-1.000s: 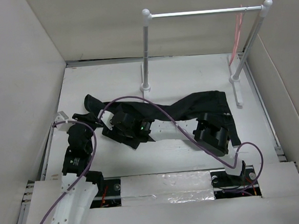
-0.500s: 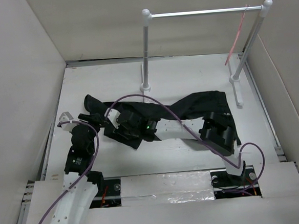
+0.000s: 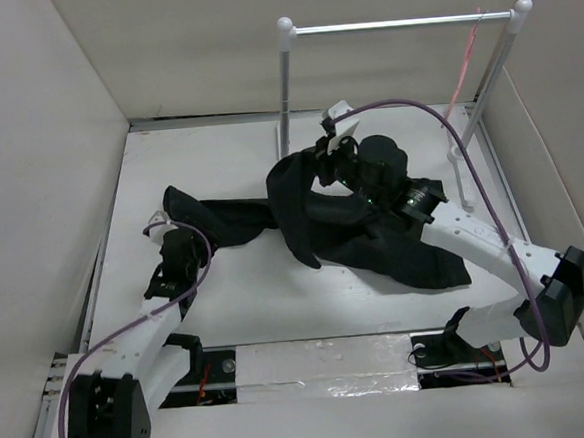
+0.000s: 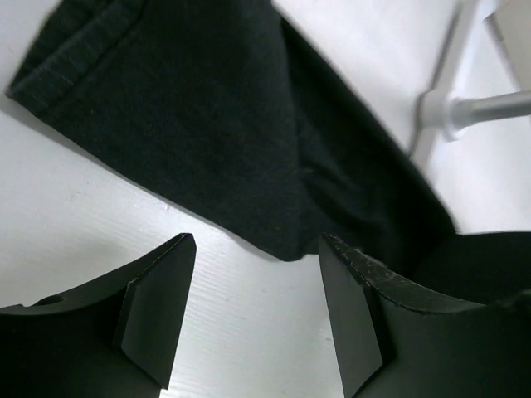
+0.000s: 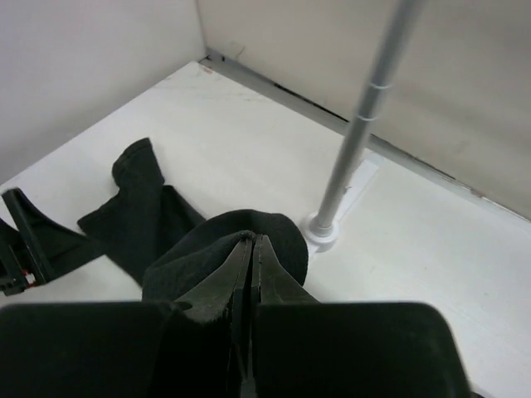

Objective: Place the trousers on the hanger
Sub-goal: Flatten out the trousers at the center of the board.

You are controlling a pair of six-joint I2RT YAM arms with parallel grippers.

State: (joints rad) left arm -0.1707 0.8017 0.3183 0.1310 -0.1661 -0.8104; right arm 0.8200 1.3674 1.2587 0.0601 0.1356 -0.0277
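Observation:
The black trousers (image 3: 373, 233) lie across the middle of the table, one leg end (image 3: 186, 206) reaching left. My right gripper (image 3: 316, 167) is shut on a fold of the trousers (image 5: 191, 257) and holds it raised near the rail's left post (image 5: 357, 141). My left gripper (image 3: 173, 237) stands open just short of the left leg (image 4: 207, 124), its fingers (image 4: 158, 307) over bare table with nothing between them. The pink hanger (image 3: 466, 61) hangs from the right end of the rail.
A white rail (image 3: 399, 22) on two posts stands at the back, its left post base (image 3: 285, 169) beside the raised cloth. Cream walls close in the left, back and right. Purple cables loop over both arms.
My right gripper has shut on the trousers and carried a fold up and back toward the left post. My left gripper has opened and come down toward the leg.

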